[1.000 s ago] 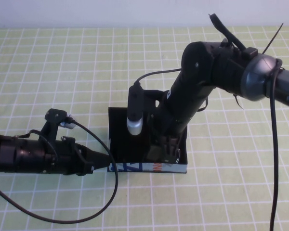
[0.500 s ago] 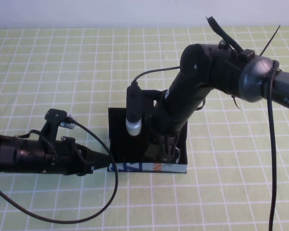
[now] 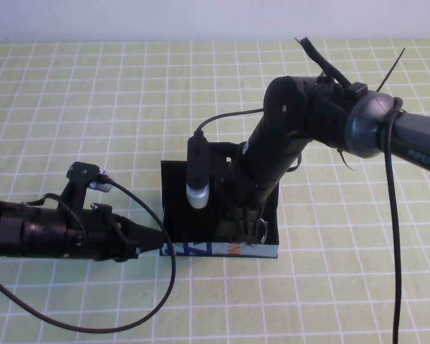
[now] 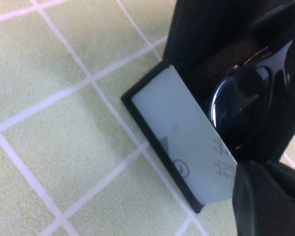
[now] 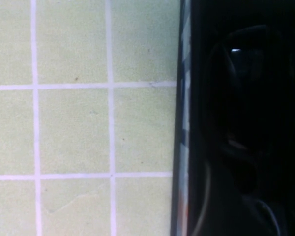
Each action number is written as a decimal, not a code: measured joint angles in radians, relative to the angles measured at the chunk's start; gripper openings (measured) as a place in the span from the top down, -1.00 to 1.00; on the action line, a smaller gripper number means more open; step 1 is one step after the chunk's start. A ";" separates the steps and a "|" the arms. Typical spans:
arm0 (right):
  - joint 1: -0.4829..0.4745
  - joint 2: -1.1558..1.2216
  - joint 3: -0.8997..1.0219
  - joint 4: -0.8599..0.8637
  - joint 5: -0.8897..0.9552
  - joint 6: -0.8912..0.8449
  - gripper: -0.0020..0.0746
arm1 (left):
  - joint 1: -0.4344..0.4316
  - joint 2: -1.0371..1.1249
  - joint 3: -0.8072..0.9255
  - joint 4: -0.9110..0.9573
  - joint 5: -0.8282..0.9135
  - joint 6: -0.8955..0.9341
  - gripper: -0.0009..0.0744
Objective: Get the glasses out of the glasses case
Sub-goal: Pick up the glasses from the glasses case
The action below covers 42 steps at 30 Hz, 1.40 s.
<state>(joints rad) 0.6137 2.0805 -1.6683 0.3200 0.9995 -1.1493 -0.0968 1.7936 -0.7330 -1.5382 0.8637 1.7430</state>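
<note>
Reaching down into the open glasses case (image 3: pixel 218 247) on the table (image 3: pixel 93 107), the right gripper (image 3: pixel 245 223) sits directly over the glasses (image 4: pixel 246 101) lying lengthwise inside, fingers partly open, while the left gripper (image 3: pixel 149 241) touches the case's left end, fingers closed.

One glasses case (image 3: pixel 201 249), lid open, on one green-gridded tabletop (image 3: pixel 93 107). One pair of glasses (image 4: pixel 241 105) inside. Two hands: left hand (image 3: pixel 147 242) at 9 o'clock of the case, by its near corner; right hand (image 3: pixel 245 222) down inside the case, toward its 3 o'clock end.
</note>
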 joint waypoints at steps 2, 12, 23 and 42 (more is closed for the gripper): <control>0.000 0.000 0.000 0.000 -0.004 -0.001 0.23 | 0.000 0.000 0.000 0.000 0.000 0.000 0.99; 0.000 0.019 0.000 -0.002 -0.004 -0.006 0.23 | 0.000 0.000 0.000 0.000 0.000 0.000 0.99; 0.002 0.026 0.000 -0.003 0.003 -0.006 0.77 | 0.000 0.000 0.000 0.000 0.002 0.000 0.99; 0.002 -0.077 -0.259 -0.118 0.221 0.404 0.91 | 0.000 -0.059 0.000 -0.004 0.052 0.000 0.99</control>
<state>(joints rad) 0.6152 2.0032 -1.9271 0.2021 1.2206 -0.7456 -0.0968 1.7349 -0.7330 -1.5421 0.9153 1.7430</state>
